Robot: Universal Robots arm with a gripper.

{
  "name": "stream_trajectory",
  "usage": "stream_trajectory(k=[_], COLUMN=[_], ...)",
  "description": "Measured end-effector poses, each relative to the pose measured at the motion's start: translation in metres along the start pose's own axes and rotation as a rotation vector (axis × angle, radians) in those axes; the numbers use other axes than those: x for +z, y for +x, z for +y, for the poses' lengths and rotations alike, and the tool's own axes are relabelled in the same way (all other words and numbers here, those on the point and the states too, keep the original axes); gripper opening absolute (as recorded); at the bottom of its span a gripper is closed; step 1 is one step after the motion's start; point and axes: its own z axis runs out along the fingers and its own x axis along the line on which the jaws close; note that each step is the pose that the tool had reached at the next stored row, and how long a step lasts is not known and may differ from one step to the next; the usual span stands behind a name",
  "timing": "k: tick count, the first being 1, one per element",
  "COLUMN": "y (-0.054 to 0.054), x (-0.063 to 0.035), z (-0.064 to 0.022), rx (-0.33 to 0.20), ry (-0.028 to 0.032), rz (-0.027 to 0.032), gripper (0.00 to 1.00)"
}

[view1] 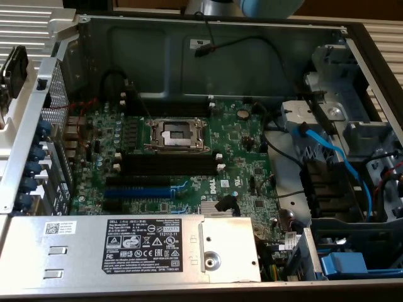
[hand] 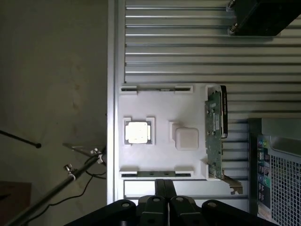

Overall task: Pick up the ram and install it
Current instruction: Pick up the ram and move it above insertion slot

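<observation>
Ram (hand: 155,174) lies edge-up in the white tray (hand: 160,157), just ahead of the gripper (hand: 164,182), whose fingers are pressed together. Its length runs crosswise to them.

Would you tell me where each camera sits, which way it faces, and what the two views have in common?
Exterior view: above the scene, looking down into the open grey metal computer case at its green motherboard; a blue-grey piece of the robot arm shows at the far edge.
Wrist view: on the wrist, facing straight down at the white plastic parts tray; the shut black gripper shows.
Shared: the ribbed aluminium table, and seemingly the case's perforated wall.
</observation>
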Motion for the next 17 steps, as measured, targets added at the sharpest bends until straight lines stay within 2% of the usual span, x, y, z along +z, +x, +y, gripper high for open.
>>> stream_trajectory(k=[11,17], y=[0.0003,0.0003], x=[0.0,0.0], z=[0.0002,0.0001], rx=[-0.003,-0.111], ry=[0.0003,-0.0003], rz=[0.0002,0.0025], gripper=[0.1,0.1])
